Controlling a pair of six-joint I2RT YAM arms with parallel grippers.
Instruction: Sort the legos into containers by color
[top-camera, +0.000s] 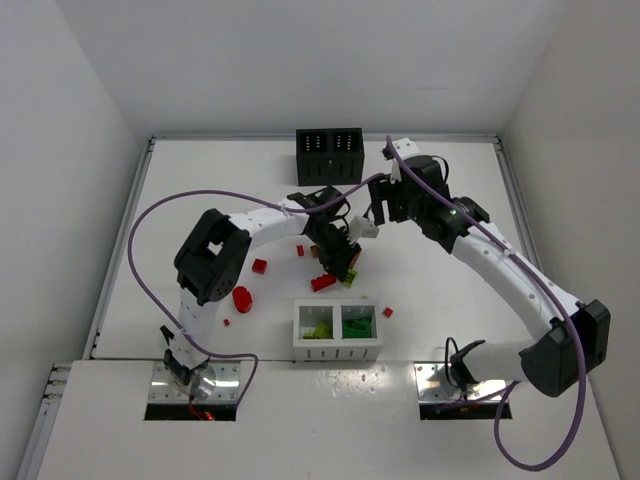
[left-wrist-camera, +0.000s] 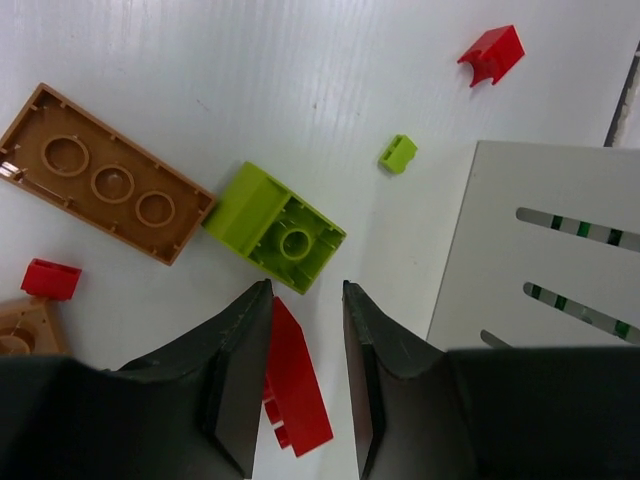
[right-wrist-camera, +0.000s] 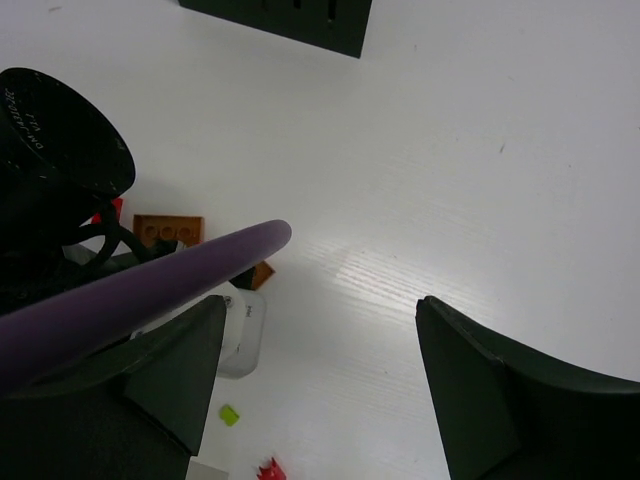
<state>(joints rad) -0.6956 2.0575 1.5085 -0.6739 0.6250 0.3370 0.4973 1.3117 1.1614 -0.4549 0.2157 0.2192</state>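
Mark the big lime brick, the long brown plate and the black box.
big lime brick (left-wrist-camera: 282, 235), left wrist view, its hollow underside
long brown plate (left-wrist-camera: 105, 172), left wrist view, middle underside ring
black box (top-camera: 328, 168), top external view, near outer wall

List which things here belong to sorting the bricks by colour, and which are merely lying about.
Belong to the job:
- red brick between the left gripper fingers
- lime brick
- brown plate
- white box
- black box

Just lying about:
- purple cable
- metal base plates
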